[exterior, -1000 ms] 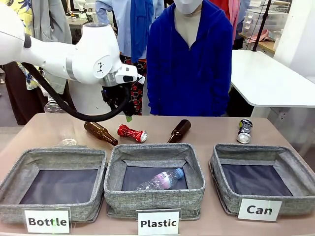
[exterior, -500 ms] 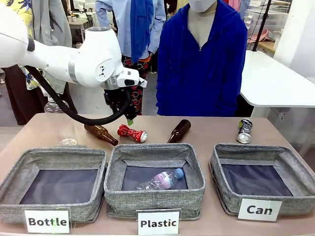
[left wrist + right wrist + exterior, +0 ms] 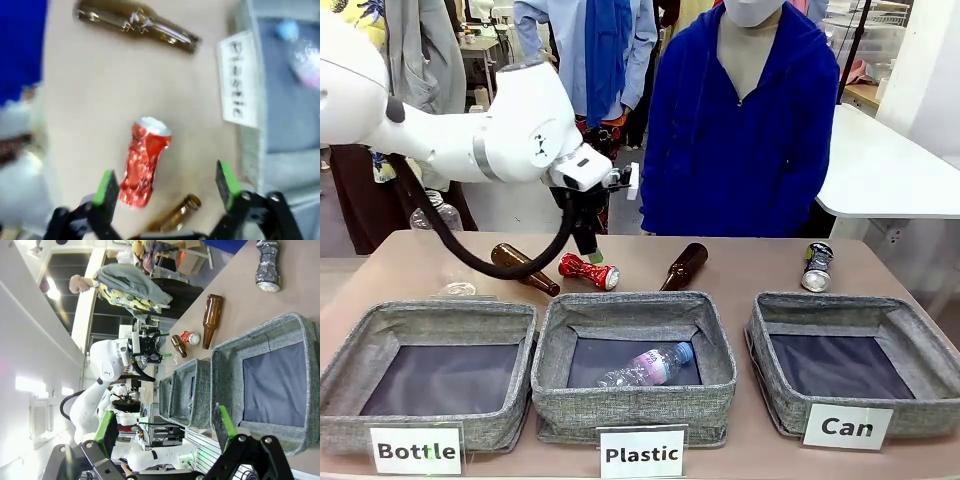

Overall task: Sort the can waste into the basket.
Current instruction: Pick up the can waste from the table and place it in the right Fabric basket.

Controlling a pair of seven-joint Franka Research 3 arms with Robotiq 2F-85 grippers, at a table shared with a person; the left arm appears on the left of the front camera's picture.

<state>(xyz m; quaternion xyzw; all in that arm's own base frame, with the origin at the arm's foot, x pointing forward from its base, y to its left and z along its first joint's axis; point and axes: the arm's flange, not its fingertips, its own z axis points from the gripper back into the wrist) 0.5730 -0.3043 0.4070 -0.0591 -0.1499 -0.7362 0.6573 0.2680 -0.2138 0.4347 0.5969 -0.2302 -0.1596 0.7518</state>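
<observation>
Directly beneath the left gripper [image 3: 166,181], jaws spread wide, lies the crushed red can [image 3: 144,167].

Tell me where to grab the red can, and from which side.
Grip the red can across its crumpled middle, coming straight down: it lies flat, and its narrow width crosses the open left pincer's gap. Mind the brown bottle beside it.

Left gripper [image 3: 588,248] hangs fingers-down, jaws wide, arm stretched toward middle — right gripper [image 3: 166,423] jaws wide
</observation>
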